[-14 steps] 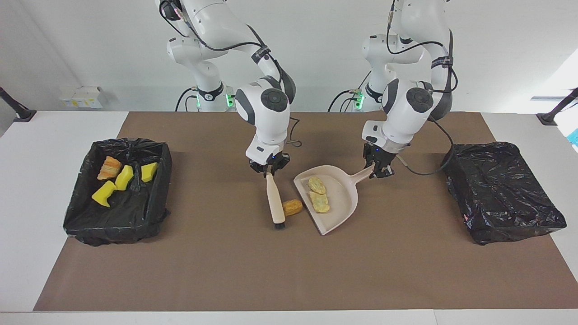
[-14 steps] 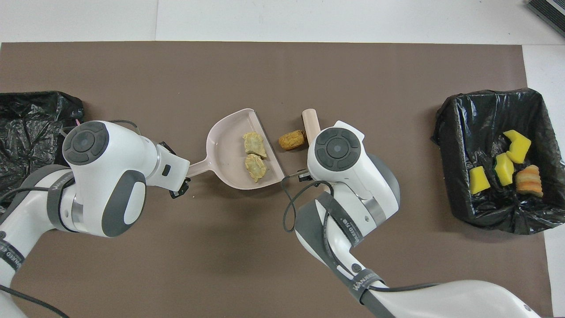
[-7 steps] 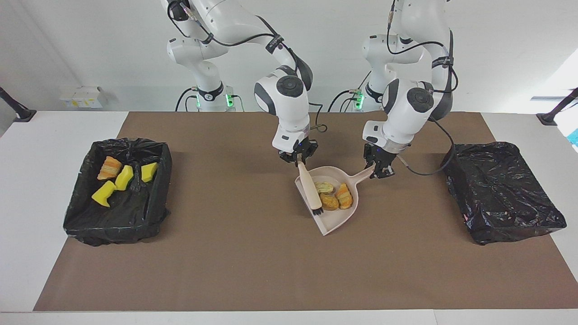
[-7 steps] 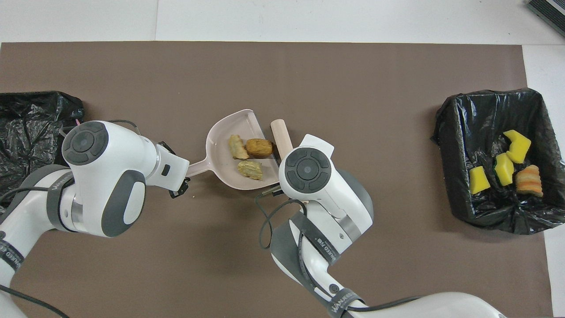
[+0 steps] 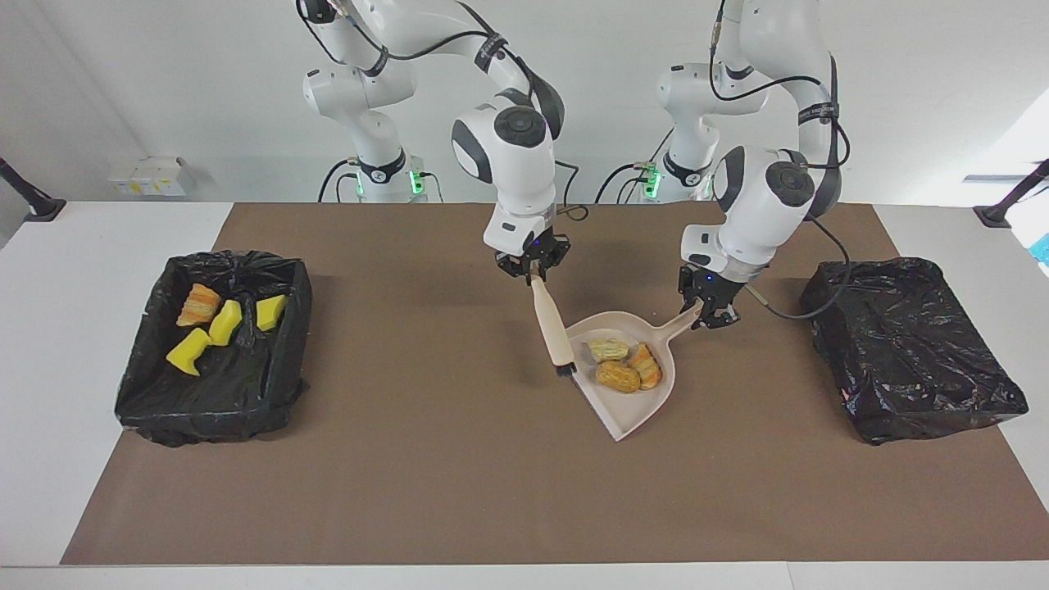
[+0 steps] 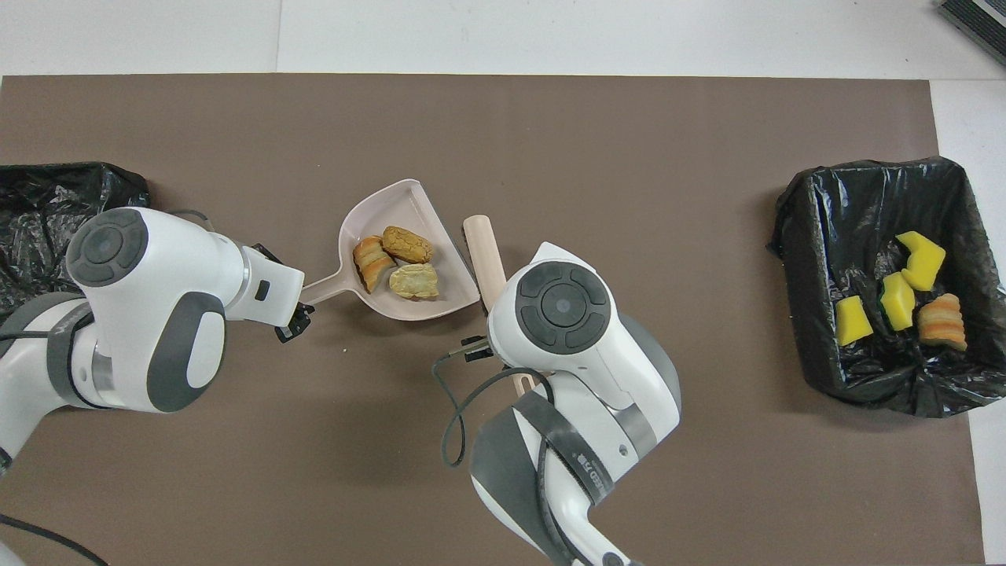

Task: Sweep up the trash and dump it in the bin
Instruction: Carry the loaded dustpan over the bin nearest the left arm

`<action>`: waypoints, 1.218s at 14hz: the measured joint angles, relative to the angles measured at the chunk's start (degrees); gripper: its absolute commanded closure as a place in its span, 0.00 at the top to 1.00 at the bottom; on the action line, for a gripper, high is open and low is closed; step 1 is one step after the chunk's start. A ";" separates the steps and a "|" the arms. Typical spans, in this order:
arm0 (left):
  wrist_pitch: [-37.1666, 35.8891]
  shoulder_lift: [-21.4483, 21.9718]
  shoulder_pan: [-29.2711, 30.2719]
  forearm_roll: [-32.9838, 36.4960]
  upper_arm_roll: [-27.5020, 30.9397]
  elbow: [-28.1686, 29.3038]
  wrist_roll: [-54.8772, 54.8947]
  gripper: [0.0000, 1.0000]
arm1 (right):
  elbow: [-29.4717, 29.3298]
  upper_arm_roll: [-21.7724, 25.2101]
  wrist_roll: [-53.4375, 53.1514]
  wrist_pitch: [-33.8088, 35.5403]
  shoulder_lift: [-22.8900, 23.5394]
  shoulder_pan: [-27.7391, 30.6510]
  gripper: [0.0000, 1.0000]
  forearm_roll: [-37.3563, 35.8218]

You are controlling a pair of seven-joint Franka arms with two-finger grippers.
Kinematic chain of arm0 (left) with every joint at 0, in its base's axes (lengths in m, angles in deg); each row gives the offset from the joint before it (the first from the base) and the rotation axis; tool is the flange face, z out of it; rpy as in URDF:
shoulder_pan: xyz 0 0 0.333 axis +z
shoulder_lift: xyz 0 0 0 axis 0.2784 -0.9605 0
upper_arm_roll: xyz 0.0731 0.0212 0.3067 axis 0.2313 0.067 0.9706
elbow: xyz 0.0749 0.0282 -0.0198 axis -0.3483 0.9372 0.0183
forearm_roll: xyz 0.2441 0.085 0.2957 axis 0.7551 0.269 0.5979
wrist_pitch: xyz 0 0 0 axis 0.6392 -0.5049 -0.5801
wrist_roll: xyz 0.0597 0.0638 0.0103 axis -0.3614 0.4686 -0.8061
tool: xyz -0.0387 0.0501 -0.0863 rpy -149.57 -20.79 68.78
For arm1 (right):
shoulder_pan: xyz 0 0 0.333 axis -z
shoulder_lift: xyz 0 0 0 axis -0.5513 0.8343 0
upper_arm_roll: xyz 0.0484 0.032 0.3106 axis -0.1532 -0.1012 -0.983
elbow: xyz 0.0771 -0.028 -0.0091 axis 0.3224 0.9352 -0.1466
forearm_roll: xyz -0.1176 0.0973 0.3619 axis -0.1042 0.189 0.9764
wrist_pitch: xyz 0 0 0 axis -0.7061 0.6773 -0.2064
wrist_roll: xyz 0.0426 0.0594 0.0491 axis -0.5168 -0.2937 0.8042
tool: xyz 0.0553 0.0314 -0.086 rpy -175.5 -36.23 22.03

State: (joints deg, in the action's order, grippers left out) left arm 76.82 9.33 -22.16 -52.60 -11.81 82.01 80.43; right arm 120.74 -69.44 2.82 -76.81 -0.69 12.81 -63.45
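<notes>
Three tan-to-orange lumps of trash (image 5: pixel 620 376) (image 6: pixel 405 244) lie in the beige dustpan (image 5: pixel 635 414) (image 6: pixel 393 208) at the table's middle. My left gripper (image 5: pixel 711 313) (image 6: pixel 292 321) is shut on the dustpan's handle. My right gripper (image 5: pixel 533 274) is shut on the top of the beige-handled brush (image 5: pixel 551 328) (image 6: pixel 482 250), whose bristles hang at the pan's open edge; in the overhead view the arm hides this gripper. The black-lined bin (image 5: pixel 213 401) (image 6: pixel 817 236) at the right arm's end holds three yellow pieces (image 5: pixel 223 321) (image 6: pixel 897 299) and one orange lump (image 5: pixel 197 305) (image 6: pixel 941 321).
A second box wrapped in black plastic (image 5: pixel 901 352) (image 6: pixel 47 204) sits at the left arm's end of the brown mat (image 5: pixel 410 475). White table edges frame the mat.
The brush swept the loose lump into the dustpan, then lifted back to the pan's edge. The left gripper has shifted the dustpan toward the left arm's end, away from the robots.
</notes>
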 measured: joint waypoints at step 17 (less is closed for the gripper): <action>-23.67 8.62 33.19 0.04 2.11 -11.87 3.16 0.00 | 15.78 -0.43 -33.94 -11.76 -1.00 -19.30 0.02 -6.54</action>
State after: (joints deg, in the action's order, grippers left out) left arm 53.15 17.95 11.02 -52.56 -9.70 70.14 83.59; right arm 136.52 -69.87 -31.12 -88.57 -1.69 -6.49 -69.99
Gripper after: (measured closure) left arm 0.670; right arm 0.749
